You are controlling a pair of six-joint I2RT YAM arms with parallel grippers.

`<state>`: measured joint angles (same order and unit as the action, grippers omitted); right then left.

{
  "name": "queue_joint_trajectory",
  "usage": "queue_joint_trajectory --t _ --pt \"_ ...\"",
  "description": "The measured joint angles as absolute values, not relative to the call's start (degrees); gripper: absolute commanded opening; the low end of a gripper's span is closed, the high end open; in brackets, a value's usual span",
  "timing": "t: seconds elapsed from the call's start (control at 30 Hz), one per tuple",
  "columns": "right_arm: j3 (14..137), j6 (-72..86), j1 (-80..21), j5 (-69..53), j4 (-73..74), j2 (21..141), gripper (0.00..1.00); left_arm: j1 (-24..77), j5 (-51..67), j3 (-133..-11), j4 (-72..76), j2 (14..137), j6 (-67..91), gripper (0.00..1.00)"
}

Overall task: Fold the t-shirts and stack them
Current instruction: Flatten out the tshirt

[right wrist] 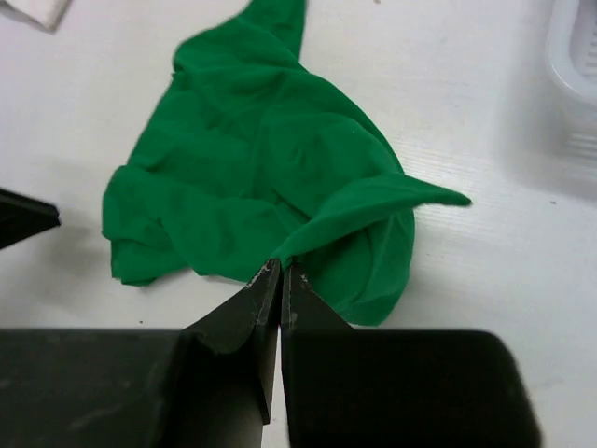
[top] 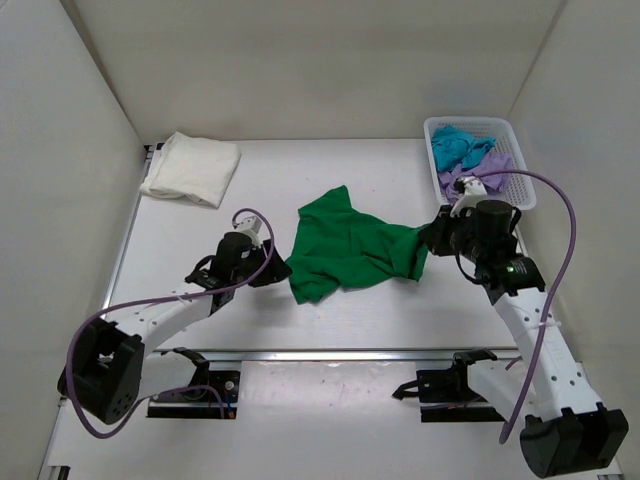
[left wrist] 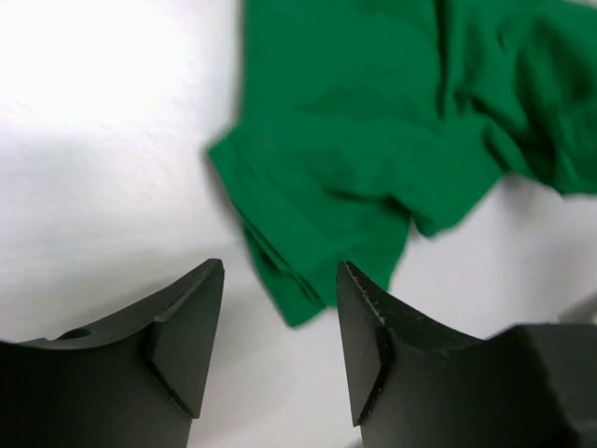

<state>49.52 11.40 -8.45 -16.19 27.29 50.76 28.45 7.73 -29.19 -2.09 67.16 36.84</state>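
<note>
The bright green t-shirt (top: 350, 246) lies crumpled in the middle of the table. My right gripper (right wrist: 281, 265) is shut on a fold of the green t-shirt (right wrist: 252, 187) at its right edge and lifts that fold slightly. My left gripper (left wrist: 280, 271) is open and empty, just left of the green t-shirt's (left wrist: 373, 140) lower left corner. The cream-white t-shirt (top: 192, 167) lies folded at the back left. The teal t-shirt (top: 458, 146) and the lilac t-shirt (top: 478, 165) lie in the basket.
The white plastic lattice basket (top: 517, 150) stands at the back right, close behind my right arm; its corner shows in the right wrist view (right wrist: 571, 56). White walls enclose the table on three sides. A metal rail runs along the near edge.
</note>
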Motion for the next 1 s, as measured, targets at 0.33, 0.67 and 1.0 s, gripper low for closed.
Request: queue_joint_trajectory --t 0.33,0.67,1.0 --pt "44.7 11.4 -8.5 -18.2 24.0 47.0 0.00 25.9 2.1 -34.9 4.2 84.8 35.0 0.58" --pt "43.9 11.0 -8.3 -19.5 23.3 47.3 0.00 26.2 3.1 -34.7 9.6 88.7 38.0 0.46" --pt "43.9 11.0 -8.6 -20.4 23.0 47.7 0.01 26.2 4.4 -34.4 11.9 90.0 40.1 0.15"
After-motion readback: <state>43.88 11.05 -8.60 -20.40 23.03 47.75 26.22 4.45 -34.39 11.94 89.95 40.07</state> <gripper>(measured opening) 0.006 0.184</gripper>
